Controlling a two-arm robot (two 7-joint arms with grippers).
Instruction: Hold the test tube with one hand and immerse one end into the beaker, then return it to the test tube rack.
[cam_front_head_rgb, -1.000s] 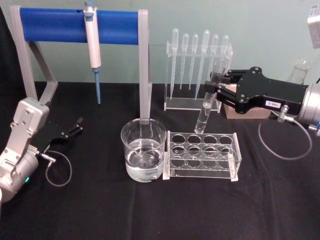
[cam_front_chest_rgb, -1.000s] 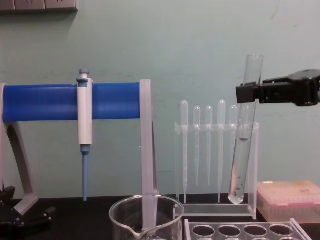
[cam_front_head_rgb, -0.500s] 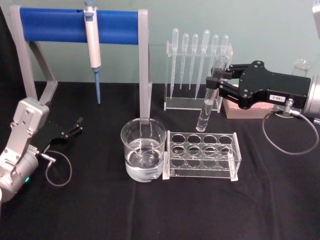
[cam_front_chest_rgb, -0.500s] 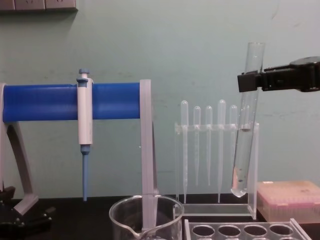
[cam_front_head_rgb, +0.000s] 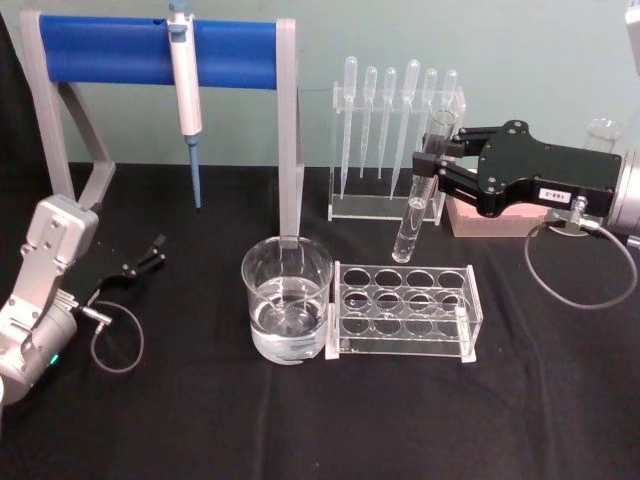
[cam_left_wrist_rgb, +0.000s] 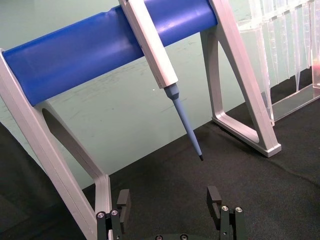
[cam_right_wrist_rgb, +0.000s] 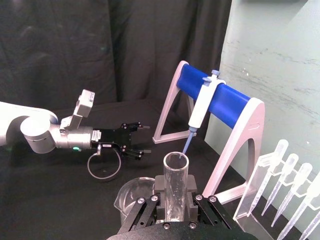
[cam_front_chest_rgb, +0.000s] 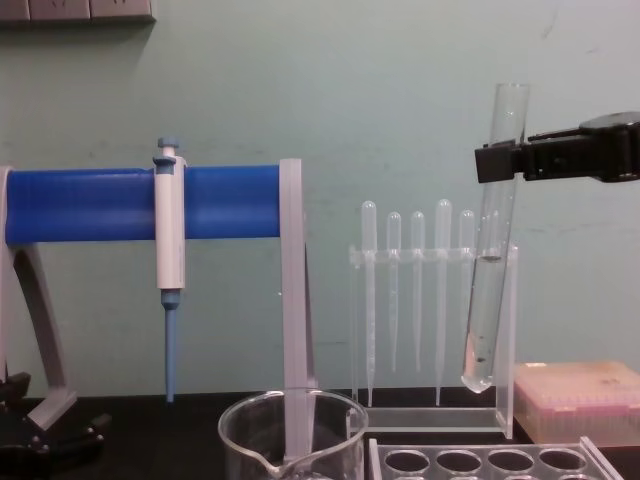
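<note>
Right gripper (cam_front_head_rgb: 428, 168) comes in from the right, jaws pinched on the tube (cam_front_head_rgb: 410, 222) just below its open rim. In the chest view the tube (cam_front_chest_rgb: 488, 290) hangs a bit tilted, round end down, in front of the pipette stand (cam_front_head_rgb: 395, 205). Its bottom is in the air above the back row of the rack (cam_front_head_rgb: 400, 346), not in any hole. Beaker (cam_front_head_rgb: 256, 312) holds water and stands touching or just beside the rack's left end. Left gripper (cam_front_head_rgb: 157, 252) is parked low on the robot's left, fingers spread with nothing between them, as the left wrist view (cam_left_wrist_rgb: 169, 200) shows. Can't tell whether the dip is done. My read is that the step in hand is carrying the tube over to the beaker. To do it well, stay high enough that the round end clears the rack top and the beaker rim. Slide toward the robot's left until the tube sits over the middle of the opening, then bring it closer to upright. Lower slowly so only the bottom end goes under water. Stop short of the glass floor and hold the pinch firm, since glass is slippery.
</note>
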